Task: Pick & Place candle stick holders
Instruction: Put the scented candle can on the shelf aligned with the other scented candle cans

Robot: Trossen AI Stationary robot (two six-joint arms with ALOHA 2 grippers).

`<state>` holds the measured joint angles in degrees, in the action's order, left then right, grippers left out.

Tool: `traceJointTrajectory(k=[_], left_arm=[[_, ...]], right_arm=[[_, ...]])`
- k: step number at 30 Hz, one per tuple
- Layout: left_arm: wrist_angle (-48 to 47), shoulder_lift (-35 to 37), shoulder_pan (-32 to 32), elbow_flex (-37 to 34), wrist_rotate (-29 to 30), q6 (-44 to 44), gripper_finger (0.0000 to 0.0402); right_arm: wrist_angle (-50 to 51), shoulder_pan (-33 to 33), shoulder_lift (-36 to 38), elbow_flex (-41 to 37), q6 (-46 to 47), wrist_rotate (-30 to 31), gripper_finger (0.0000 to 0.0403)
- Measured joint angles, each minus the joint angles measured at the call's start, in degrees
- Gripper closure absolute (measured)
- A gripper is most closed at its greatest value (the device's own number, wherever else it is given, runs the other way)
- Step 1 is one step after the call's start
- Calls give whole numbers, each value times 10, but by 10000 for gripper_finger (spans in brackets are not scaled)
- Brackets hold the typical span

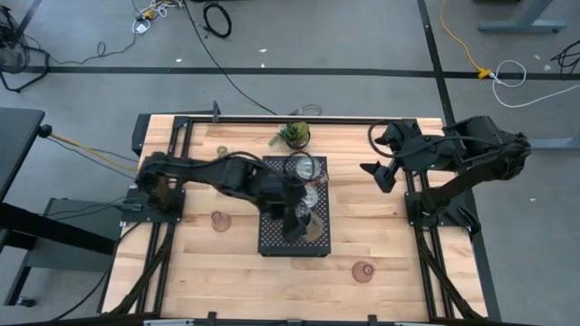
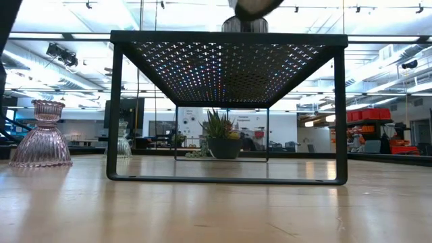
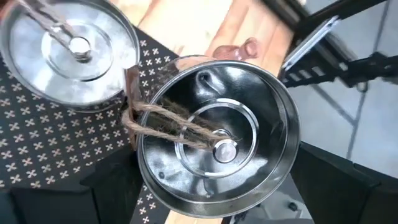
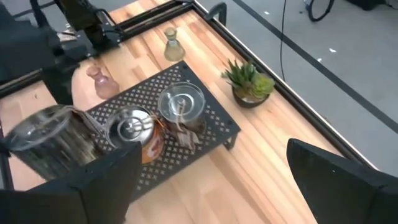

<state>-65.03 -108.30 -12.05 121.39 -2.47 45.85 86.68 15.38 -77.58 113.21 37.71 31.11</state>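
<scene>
My left gripper [image 1: 295,220] reaches over the near half of the black perforated tray [image 1: 272,237], shut on a shiny silver candle stick holder [image 3: 214,143] that has a twine loop and a brown tag. Two more silver holders [image 4: 130,127] [image 4: 181,102] stand on their bases on the tray. Two pink glass cups [image 1: 218,220] [image 1: 363,270] and a clear one [image 4: 172,45] stand on the table. My right gripper [image 1: 373,172] hangs open and empty above the table's right side. My left gripper holds the silver holder by its round dish wall [image 3: 146,186], which sits between the two fingers [image 3: 109,193], one on either side. The fingers slant down from the table's left. The holder's open top faces up toward the camera, and it seems raised above the tray.
A small green potted plant [image 1: 294,136] stands beyond the tray's far end. The tray stands on legs above the wooden table [image 2: 216,202]. Black rails [image 1: 299,119] run along the table's edges, and there is bare wood at the near left and near right.
</scene>
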Motion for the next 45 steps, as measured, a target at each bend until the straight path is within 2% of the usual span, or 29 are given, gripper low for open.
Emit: traceJointTrajectory(k=[4,11,31,35,41,45], left_arm=[[-60,-45,0,45,-4,18,42],[-54,-79,0,75,-20,59,42],[-59,-81,-1,75,-18,90,41],[-59,-81,-1,75,-18,90,15],[-50,-81,1,74,1,85,39],[-46,-81,3,74,5,84,25]], right_arm=[[7,0,19,0,-7,0,5],[9,0,45,0,-24,0,5],[13,0,49,0,-59,0,5],[13,0,49,0,-59,0,5],[13,0,49,0,-59,0,5],[13,0,49,0,-59,0,5]])
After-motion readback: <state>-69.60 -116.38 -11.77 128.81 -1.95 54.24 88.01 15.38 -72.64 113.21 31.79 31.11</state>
